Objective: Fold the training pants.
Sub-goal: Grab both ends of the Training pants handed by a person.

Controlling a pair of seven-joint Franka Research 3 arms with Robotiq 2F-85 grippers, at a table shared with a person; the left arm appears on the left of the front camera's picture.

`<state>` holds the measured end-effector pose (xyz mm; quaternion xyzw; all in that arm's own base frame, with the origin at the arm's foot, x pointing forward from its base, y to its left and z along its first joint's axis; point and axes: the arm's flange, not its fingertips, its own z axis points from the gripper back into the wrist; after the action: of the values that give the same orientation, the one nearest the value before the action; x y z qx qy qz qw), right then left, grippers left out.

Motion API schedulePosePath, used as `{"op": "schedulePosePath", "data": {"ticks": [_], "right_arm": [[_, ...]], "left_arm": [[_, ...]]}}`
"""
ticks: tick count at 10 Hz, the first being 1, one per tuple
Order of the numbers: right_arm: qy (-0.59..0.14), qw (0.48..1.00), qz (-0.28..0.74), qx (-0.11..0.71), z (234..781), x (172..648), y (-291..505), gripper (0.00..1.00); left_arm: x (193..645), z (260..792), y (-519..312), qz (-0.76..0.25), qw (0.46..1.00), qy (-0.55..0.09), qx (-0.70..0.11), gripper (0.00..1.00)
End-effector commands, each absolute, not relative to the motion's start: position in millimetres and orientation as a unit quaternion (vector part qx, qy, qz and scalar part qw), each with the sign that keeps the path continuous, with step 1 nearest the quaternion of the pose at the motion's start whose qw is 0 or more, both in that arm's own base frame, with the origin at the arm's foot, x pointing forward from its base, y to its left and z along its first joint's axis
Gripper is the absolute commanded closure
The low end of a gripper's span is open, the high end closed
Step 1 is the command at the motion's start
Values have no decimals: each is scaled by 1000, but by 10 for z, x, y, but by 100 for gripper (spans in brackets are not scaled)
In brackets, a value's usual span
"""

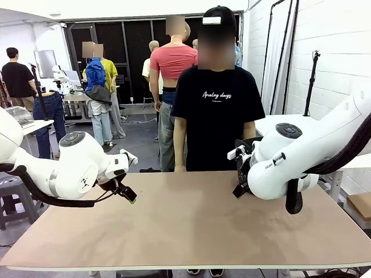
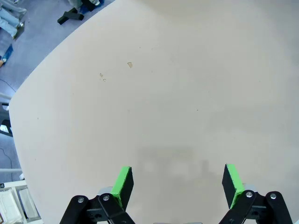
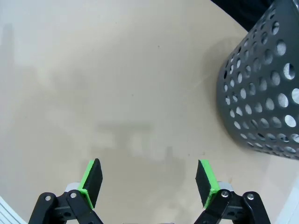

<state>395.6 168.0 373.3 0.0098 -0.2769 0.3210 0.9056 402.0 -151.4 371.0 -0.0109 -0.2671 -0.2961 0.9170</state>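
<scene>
Left gripper (image 2: pixel 177 181): my two black fingers with green pads (image 2: pixel 123 183) are spread wide, with nothing between them, hanging over bare table (image 2: pixel 154 93). Their faint shadow falls on the board just ahead of the tips. In the front view this gripper points down near the table's left side, tips close above the surface. Right gripper (image 3: pixel 149 179): fingers likewise spread wide and empty, green pads facing each other across bare board. Ahead of them and to the right in the wrist view is a dark grey plastic basket (image 3: pixel 261 84) pierced with round holes. It sits on the table, apart from my fingers. Table: pale tan board, plain, with a few small marks. Person (image 1: pixel 217 110): black printed T-shirt, standing at the far edge between my two arms. Training pants: I cannot tell where they lie or how they look from these views.
</scene>
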Motion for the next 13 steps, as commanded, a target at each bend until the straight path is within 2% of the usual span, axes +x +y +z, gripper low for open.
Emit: {"op": "schedulePosePath", "data": {"ticks": [1,7,13], "right_arm": [[-277,906,321,10,3733,3956,1679,0],[-270,907,324,14,3804,3912,1707,0],[-294,901,316,43,4738,3708,1616,0]], "left_arm": [[4023,3710,-1505,-295,917,-267,-11,0],[3952,3783,-1516,-295,917,-267,-13,0],[3584,4744,-1618,-291,924,-246,-2,0]]}}
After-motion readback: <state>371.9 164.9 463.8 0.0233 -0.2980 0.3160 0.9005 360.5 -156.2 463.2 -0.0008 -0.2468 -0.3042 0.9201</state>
